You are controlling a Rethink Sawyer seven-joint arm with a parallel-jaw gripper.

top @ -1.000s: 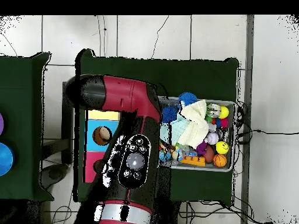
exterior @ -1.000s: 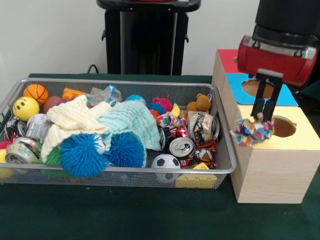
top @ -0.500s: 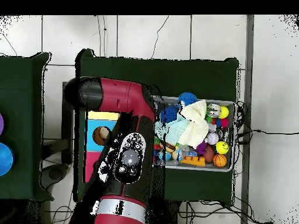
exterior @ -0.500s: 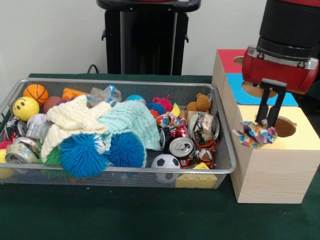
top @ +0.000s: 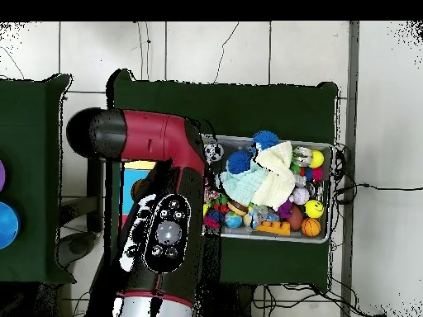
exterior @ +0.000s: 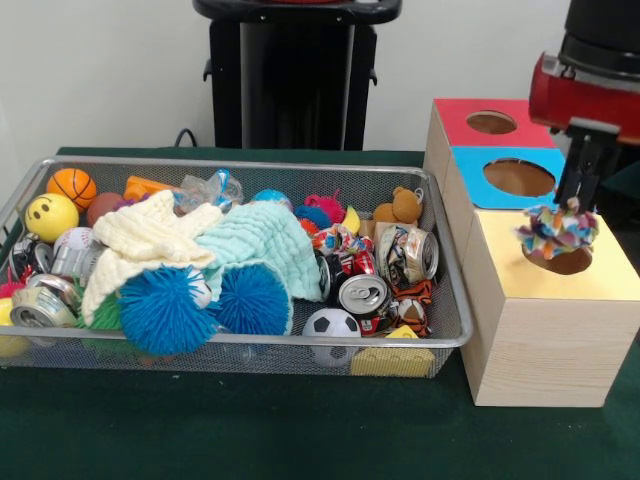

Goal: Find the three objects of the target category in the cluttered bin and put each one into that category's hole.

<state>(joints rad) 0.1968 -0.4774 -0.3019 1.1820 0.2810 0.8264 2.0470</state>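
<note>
tool (exterior: pixel 572 205) clamped on multicoloured rag toy (exterior: pixel 557 232) | toy hangs directly over yellow box hole (exterior: pixel 560 259) | risk: frayed strips catch hole rim, toy hangs up on release

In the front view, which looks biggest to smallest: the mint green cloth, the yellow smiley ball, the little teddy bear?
1. Mint green cloth, clearly largest.
2. Yellow smiley ball and teddy bear look alike; the bear sits farther back, so I won't rank them.

Even, diffuse indoor light fills both views, without glare. The wire bin (exterior: pixel 455 335) casts only a soft shadow on the green worktop (exterior: pixel 250 430). The front view is slightly soft; the white wall (exterior: pixel 100 70) looks bright.
</note>
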